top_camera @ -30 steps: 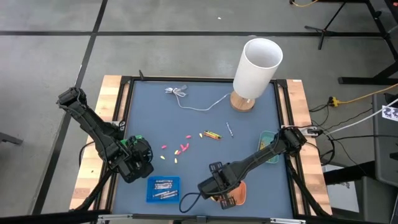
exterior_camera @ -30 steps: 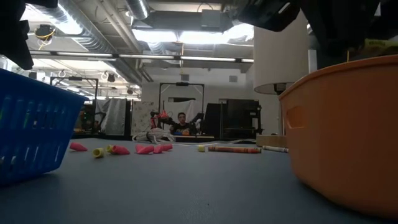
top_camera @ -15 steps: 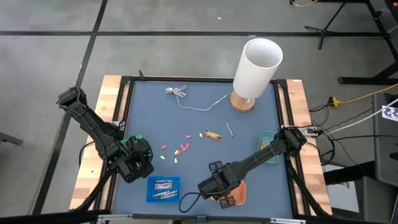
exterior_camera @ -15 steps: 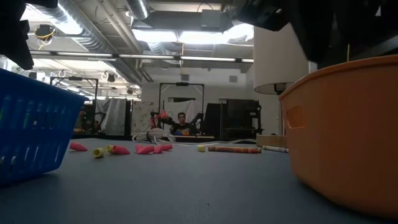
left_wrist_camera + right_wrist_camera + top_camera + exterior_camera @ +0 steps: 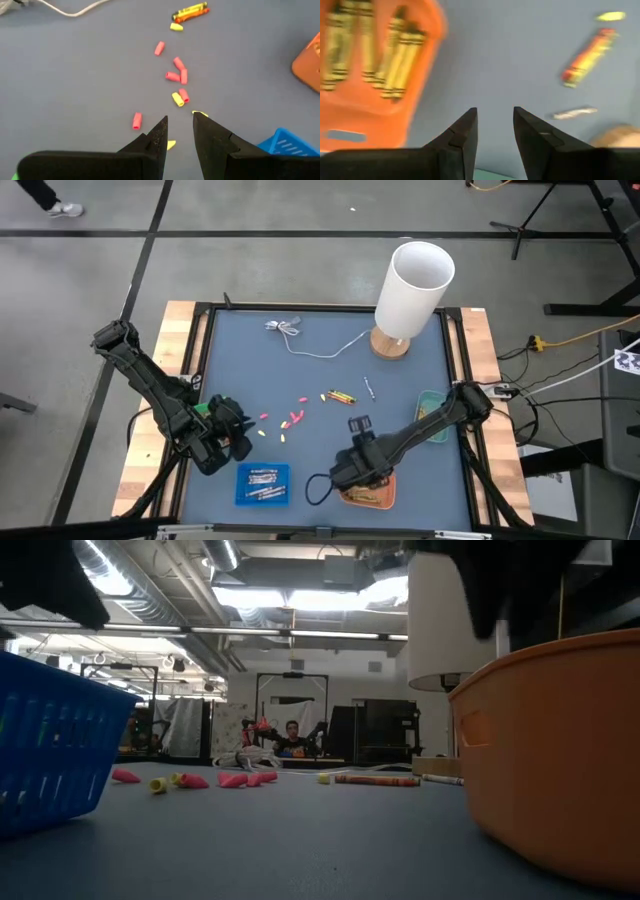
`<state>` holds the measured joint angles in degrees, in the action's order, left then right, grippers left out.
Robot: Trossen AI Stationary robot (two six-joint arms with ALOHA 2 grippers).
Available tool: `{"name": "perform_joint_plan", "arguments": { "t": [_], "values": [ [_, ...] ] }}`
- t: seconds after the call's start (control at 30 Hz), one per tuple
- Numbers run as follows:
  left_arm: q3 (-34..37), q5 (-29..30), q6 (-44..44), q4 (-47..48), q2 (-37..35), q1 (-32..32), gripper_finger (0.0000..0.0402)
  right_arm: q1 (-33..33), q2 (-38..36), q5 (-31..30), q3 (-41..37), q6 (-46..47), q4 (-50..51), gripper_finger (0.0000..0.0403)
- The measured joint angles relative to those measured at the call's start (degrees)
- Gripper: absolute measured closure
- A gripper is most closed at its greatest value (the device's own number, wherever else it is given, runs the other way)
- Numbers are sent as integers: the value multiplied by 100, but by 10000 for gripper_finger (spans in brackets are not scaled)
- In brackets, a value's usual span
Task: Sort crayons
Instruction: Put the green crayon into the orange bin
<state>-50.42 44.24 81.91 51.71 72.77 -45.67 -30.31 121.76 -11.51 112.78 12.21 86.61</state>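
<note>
Your desk [image 5: 400,395] is carrying a tall white cylinder [image 5: 412,288], with loose crayons [image 5: 292,418] lying toward the desk's middle from it. Your right claw [image 5: 357,426] is hovering beside the orange tray [image 5: 368,494], fingers parted and empty. Your left claw [image 5: 242,442] is hanging near the blue basket [image 5: 262,483], narrowly parted over the small pink and yellow eraser caps.

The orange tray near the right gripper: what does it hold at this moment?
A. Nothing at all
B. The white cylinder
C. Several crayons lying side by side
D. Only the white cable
C. In the right wrist view the orange tray holds several crayons lying next to each other, while the right gripper is open and empty over the blue mat beside it.
</note>
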Motion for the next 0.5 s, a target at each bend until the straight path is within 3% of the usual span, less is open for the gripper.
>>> {"name": "perform_joint_plan", "arguments": {
  "t": [0.27, 0.5],
  "values": [
    [1, 179, 0, -49, 0, 0, 324, 349, -933, -551, -713, 96, -196, 279],
    [1, 184, -2, -76, 0, 0, 324, 1020, -2127, -544, -2413, -92, -1612, 278]
  ]
}}
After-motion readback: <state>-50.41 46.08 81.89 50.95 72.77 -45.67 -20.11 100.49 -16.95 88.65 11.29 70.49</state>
